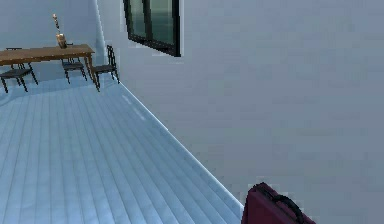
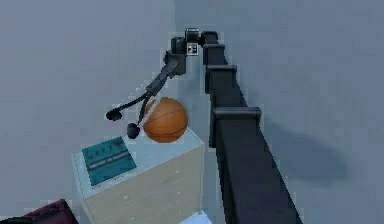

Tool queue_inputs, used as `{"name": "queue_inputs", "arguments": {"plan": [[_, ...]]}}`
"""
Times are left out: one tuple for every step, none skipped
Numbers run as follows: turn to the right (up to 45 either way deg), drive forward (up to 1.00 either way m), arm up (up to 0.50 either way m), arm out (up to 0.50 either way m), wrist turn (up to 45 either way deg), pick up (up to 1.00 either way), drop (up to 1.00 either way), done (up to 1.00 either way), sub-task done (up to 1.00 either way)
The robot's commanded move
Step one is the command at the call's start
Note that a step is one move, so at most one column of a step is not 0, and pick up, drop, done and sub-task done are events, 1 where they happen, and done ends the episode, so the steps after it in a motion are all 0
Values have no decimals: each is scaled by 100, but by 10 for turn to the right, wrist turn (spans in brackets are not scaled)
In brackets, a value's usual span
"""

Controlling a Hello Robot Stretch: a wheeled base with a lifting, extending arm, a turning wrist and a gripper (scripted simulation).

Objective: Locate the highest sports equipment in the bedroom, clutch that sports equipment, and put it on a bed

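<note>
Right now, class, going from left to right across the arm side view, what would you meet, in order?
Dark red bag → teal book → orange basketball → dark arm bar.

Light: soft, even and moderately bright in both views. No glare, no hard-edged shadows.
Floor (image 1: 90, 140), beyond the bag (image 1: 270, 206): brightest surface, with a faint sheen along the boards.
Wall (image 1: 280, 90), above the bag: flat mid-grey.
Window (image 1: 152, 22), far beyond the bag: panes dark; uprights lean, a lens effect.
Ball (image 2: 166, 119), up and right of the bag: paler on top, darker beneath, so lit from above.
Arm (image 2: 240, 130), right of the ball: broad soft grey shadow on the wall beside it.
</note>
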Motion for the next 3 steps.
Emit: {"name": "queue_inputs", "arguments": {"plan": [[0, 0, 0, 0, 450, 0, 0, 0, 0], [0, 0, 0, 0, 450, 0, 0, 0, 0], [0, 0, 0, 0, 150, 0, 0, 0, 0]]}}
